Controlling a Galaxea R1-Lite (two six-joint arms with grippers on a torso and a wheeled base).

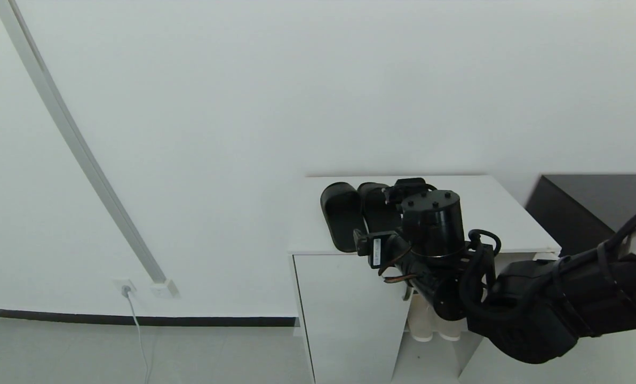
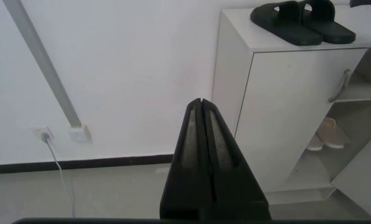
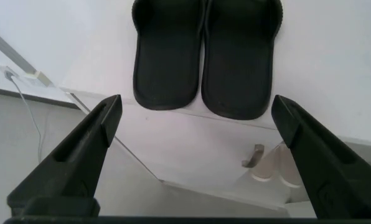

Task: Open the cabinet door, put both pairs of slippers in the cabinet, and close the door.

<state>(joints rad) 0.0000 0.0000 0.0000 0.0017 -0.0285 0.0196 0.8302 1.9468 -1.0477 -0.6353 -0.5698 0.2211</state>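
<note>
Since the open cabinet (image 1: 350, 309) already holds pale slippers (image 1: 435, 326), black slippers (image 1: 344, 216) on top and door-closing remain; right claw (image 3: 197, 102) gapes empty, left claw (image 2: 201, 104) is closed, empty.

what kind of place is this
Likely a home-style entryway or a mock-up of one: a white shoe cabinet against a bare wall, black slippers on top, pale slippers inside.

slippers (image 1: 344, 216) on the cabinet (image 1: 344, 304), second pair (image 1: 434, 325) inside it
</note>
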